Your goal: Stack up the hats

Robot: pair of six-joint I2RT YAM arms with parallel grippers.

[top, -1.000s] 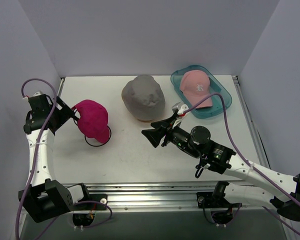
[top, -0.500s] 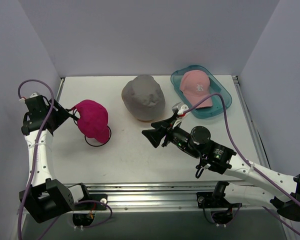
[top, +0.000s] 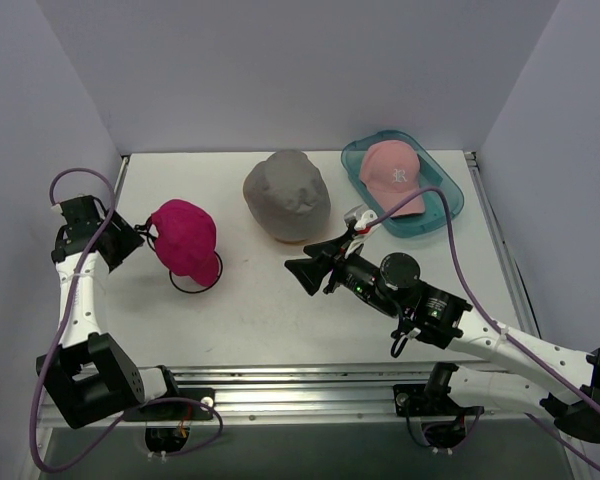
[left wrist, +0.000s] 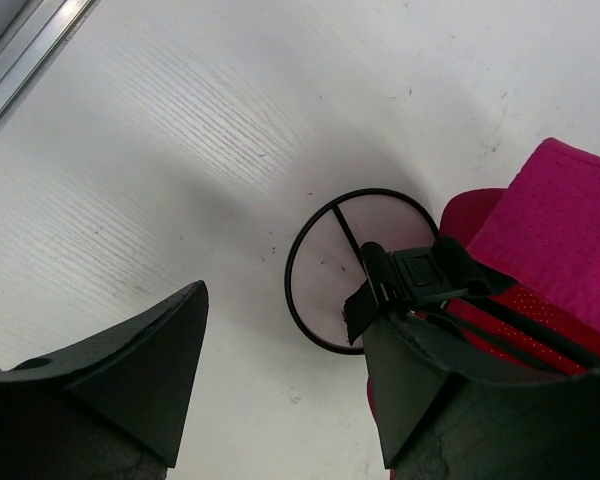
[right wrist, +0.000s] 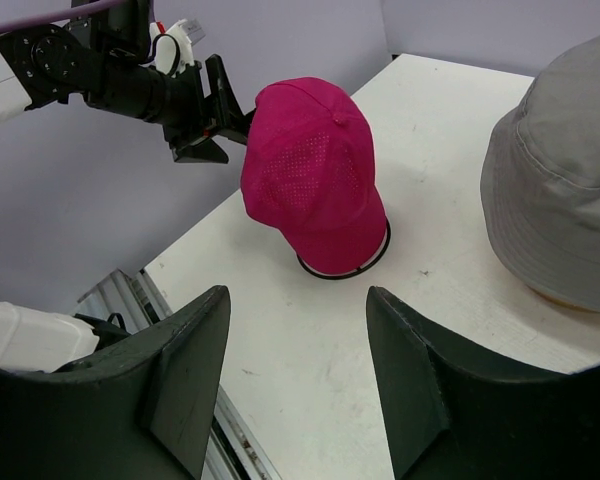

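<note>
The magenta fabric cap [top: 185, 240], perched on a black wire-frame stand [top: 195, 287] at the left of the white surface [top: 250, 310], lies just beside the left tool [top: 143, 233], its strap end toward that tool's parted, empty jaws, whereas the right tool [top: 298, 272], likewise parted and empty, hangs well apart.

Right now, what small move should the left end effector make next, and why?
Probably ease the left end effector a little toward the magenta cap. Its jaws stand open, and the rear strap lies at their edge, not squarely between them.
</note>
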